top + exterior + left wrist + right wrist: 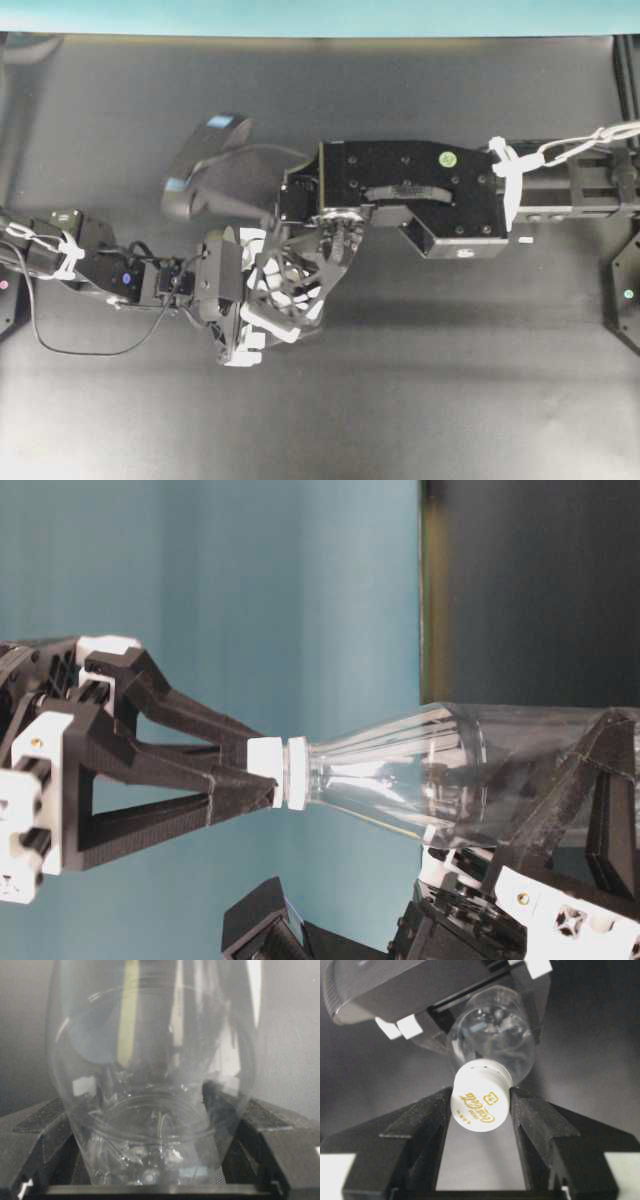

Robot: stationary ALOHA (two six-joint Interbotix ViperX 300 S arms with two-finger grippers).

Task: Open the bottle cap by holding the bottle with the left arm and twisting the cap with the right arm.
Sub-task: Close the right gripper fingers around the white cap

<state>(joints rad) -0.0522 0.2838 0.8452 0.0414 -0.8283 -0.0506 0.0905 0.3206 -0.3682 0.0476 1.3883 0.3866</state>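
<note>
So the bottle cap (pixel 480 1102) is right where it needs to be: pinched between the two black fingers of the right gripper (pixel 481 1110), one pad pressed on each side of it. In the right wrist view you can read the gold script on top of the white cap, and there's no visible gap between it and either finger. The table-level view backs that up, with the fingertips meeting on the cap (pixel 266 772) from the left of that picture.

The cap looks like it's on the neck, sitting flush against the little collar ring, so I'd say it's not off yet. Can't tell from these shots whether it's been loosened at all.

The bottle (pixel 440 770) is clear and empty, standing upright on the dark table (pixel 450 380) with its neck pointing toward the right gripper. Its round body sits between the fingers of the left gripper (pixel 155 1125), which are spread wide but closed onto the bottle's sides, so it's a proper hold, not just hovering.

From overhead, both grippers meet near the middle of the table, left arm (pixel 120 275) coming in from the left, right arm (pixel 420 190) from the right.

Progress-wise: both grips are set. What's left is the actual unscrewing and lifting the cap clear.
</note>
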